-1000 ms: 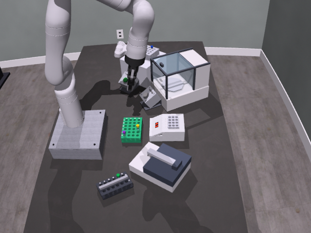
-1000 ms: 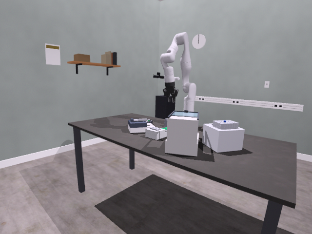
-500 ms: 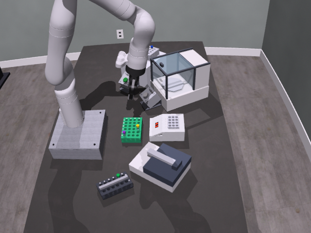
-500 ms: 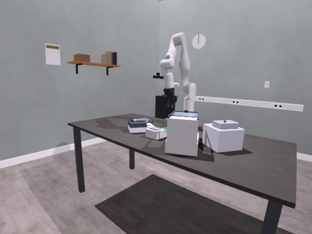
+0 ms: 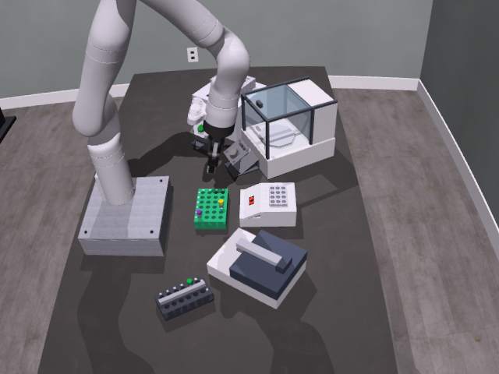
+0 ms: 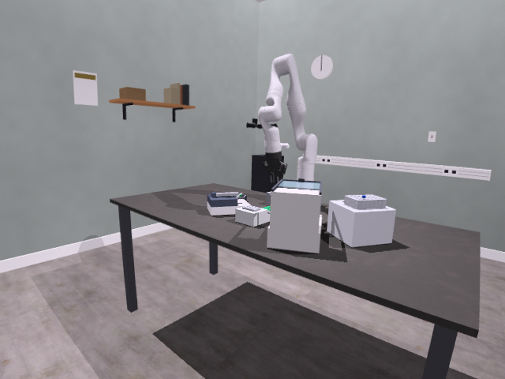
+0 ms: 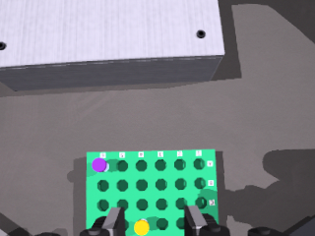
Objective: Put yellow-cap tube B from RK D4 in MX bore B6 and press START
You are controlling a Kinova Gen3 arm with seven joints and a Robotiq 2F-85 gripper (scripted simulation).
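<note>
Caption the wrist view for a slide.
End effector open above green tube rack, fingers flanking the yellow-capped tube.

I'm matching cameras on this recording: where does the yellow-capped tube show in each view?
Top: yellow-capped tube stands just below picture centre, near the right edge of the green tube rack.
Exterior: not discernible; only a green sliver of the rack shows beside the tall white box.
Wrist: its cap sits at the bottom edge, slightly left of centre.
Shared landmark: the green rack.
</note>
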